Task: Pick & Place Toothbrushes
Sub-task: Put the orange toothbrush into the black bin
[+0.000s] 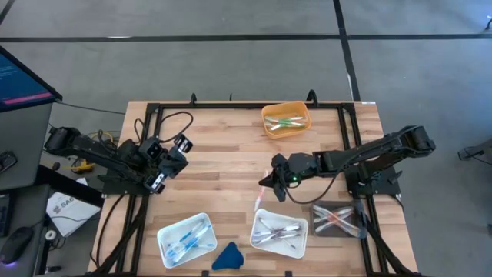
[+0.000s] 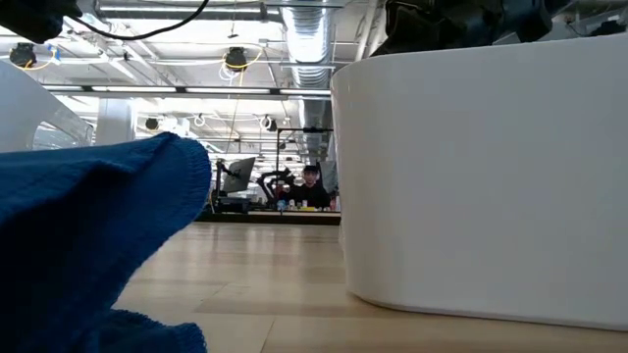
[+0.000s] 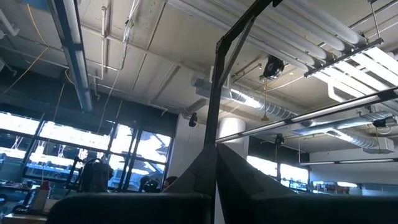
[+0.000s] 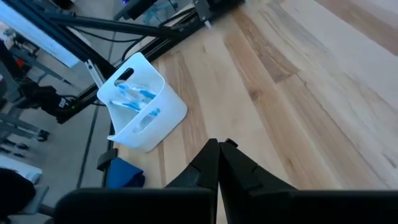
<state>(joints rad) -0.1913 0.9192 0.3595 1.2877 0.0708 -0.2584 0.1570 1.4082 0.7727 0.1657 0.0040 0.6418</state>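
The right gripper hangs over the middle of the table, a little right of centre, with its fingers pressed together and nothing between them. It is just far of the middle white bin and points left across the wood. A lone toothbrush lies on the table below it, passing under the fingertips in the high view.

The left gripper waits at the table's left side, folded back near the frame, closed and empty; its wrist camera looks up at the ceiling, with its closed fingers at the bottom.

The toothbrushes sit in four containers. The orange bin at the far edge holds a few with green accents. The left white bin at the near edge holds blue ones; the right wrist view also shows it, with blue brushes inside. The middle white bin holds a tangle of pale ones. The clear tray, just right of that bin at the near right corner, holds several more, some with orange or pink accents.

A blue cloth lies at the near edge between the two white bins. In the low view it fills the left foreground, with a white bin wall on the right. A person is in the room far behind.
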